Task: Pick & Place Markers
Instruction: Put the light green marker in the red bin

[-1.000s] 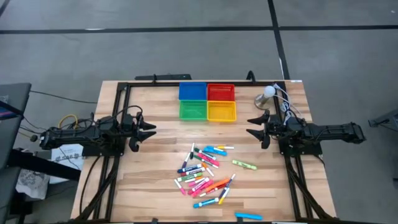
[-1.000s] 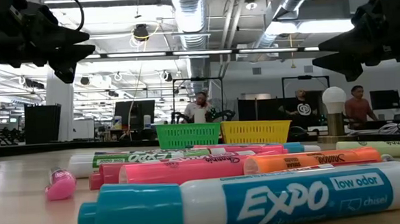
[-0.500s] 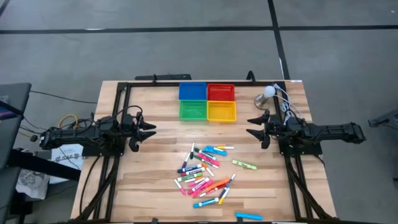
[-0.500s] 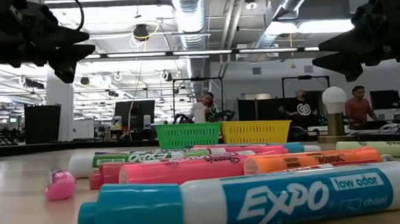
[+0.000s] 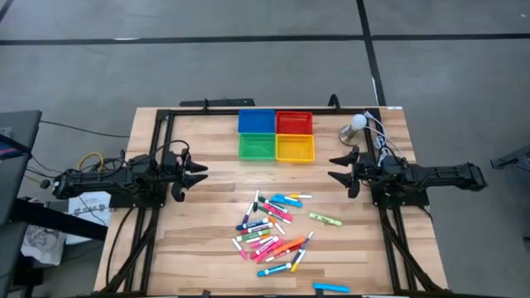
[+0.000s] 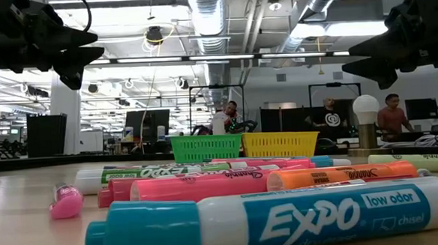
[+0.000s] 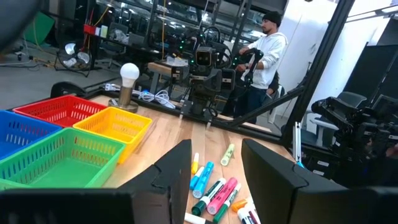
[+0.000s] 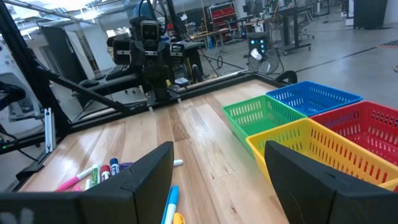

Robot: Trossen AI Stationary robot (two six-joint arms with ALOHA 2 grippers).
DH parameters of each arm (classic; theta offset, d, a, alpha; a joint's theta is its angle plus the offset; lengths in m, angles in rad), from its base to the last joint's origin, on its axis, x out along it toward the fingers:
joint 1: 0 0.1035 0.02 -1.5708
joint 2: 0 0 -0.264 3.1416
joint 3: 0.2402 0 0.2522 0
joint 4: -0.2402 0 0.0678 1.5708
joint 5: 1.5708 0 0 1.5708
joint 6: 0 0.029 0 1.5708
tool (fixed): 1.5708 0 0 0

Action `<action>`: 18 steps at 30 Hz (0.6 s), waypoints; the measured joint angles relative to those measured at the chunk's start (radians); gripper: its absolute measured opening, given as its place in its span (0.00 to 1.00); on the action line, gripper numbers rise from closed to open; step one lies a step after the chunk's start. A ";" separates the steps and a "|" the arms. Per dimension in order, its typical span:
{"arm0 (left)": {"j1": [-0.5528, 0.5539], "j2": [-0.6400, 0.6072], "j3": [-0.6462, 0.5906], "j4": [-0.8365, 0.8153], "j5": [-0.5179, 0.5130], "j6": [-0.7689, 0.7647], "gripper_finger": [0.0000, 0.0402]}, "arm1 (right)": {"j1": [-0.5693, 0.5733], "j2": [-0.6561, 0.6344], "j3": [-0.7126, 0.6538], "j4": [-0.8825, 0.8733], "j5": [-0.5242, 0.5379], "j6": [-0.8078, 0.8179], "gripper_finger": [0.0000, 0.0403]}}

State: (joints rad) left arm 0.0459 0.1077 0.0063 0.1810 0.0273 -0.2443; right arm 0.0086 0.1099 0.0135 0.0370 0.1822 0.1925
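Wood table [image 5: 207,240] | markers [image 5: 273,228] piled mid | left claw [image 5: 201,174] apart, empty | right claw [image 5: 334,167] apart, empty

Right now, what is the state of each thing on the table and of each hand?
Markers: loose pile on the table, none in a tray.
Trays: four, side by side, upright, look empty.
Left hand: open, empty, above the table.
Right hand: open, empty, above the table.
Bulb: unlit.

"EXPO low odor" on teal marker [image 6: 269,223]
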 joint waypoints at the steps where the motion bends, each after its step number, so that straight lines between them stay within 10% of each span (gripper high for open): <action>1: 0.000 0.000 0.000 0.000 0.000 0.000 0.35 | 0.000 0.000 0.000 0.000 0.000 0.000 0.60; 18: 0.000 0.000 0.000 0.007 0.000 0.000 0.35 | 0.000 0.000 0.000 0.005 0.000 0.047 0.60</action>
State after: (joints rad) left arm 0.0456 0.1074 0.0063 0.1879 0.0272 -0.2440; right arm 0.0087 0.1101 0.0135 0.0417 0.1818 0.2395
